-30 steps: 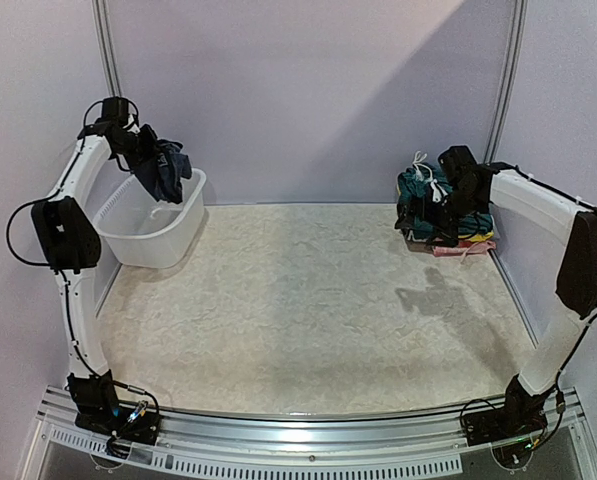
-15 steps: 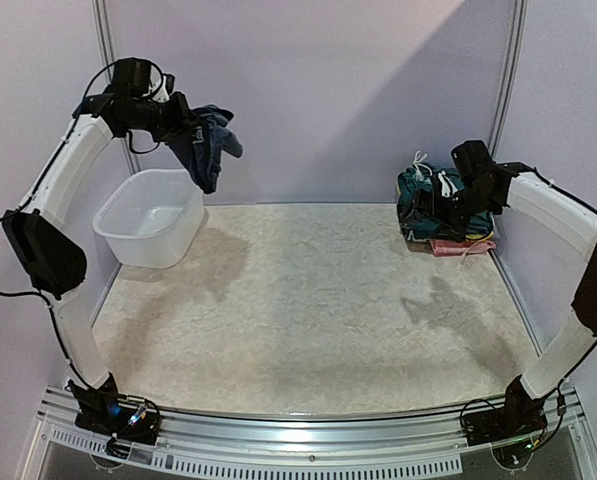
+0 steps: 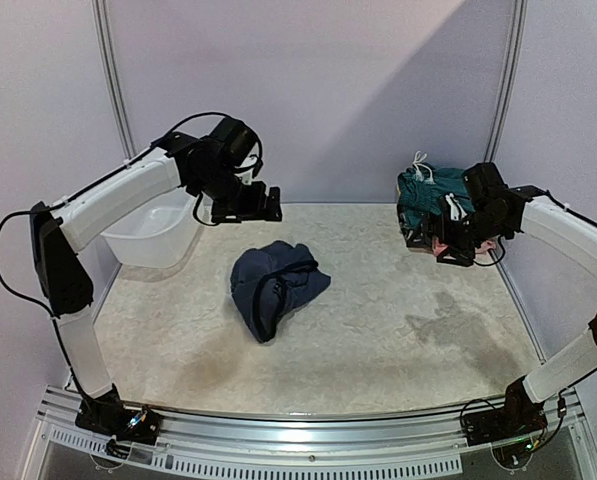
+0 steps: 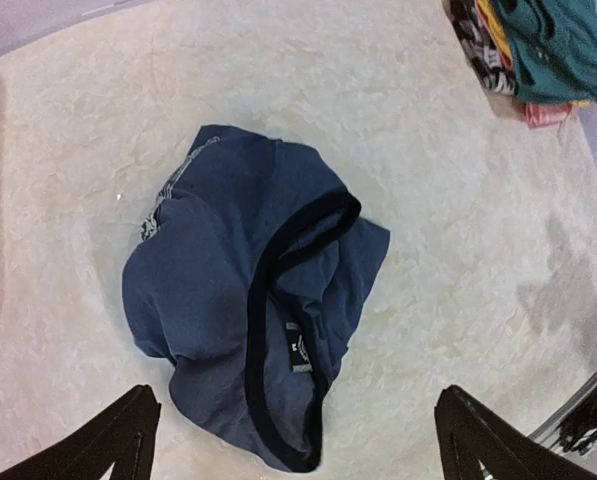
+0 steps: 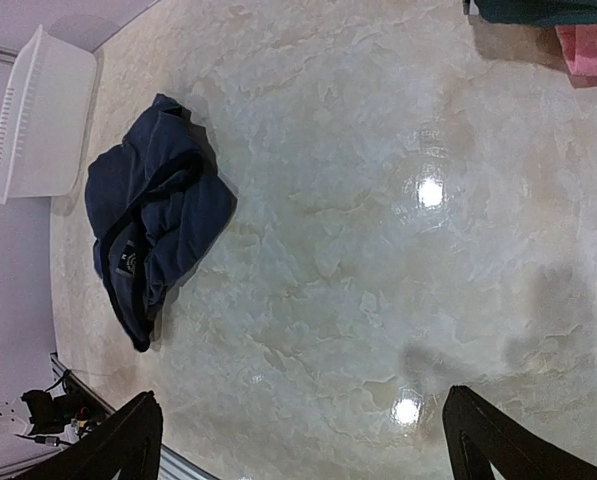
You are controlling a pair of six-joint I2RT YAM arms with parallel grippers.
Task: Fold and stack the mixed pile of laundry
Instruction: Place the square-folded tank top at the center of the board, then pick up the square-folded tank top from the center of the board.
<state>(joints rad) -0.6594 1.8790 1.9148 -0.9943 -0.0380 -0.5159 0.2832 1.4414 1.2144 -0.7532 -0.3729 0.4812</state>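
Note:
A navy T-shirt (image 3: pixel 276 285) lies crumpled on the table near the middle, its dark collar and label facing up (image 4: pixel 248 320); the right wrist view shows the navy T-shirt (image 5: pixel 153 220) too. My left gripper (image 3: pixel 263 207) hovers above its far edge, open and holding nothing (image 4: pixel 298 440). At the back right stands a stack of folded garments with dark teal shorts (image 3: pixel 433 190) and their white drawstring on top. My right gripper (image 3: pixel 446 240) hangs open just in front of that stack, with only bare table between its fingers (image 5: pixel 298 430).
A white plastic tub (image 3: pixel 158 235) stands at the back left, behind my left arm, and also shows in the right wrist view (image 5: pixel 38 110). A pink cloth (image 5: pixel 588 50) sticks out under the stack. Walls close the back and both sides.
My left arm swung from above the tub out over the table, opened and let the navy T-shirt fall onto the table. My right gripper shifted slightly forward from the stack.

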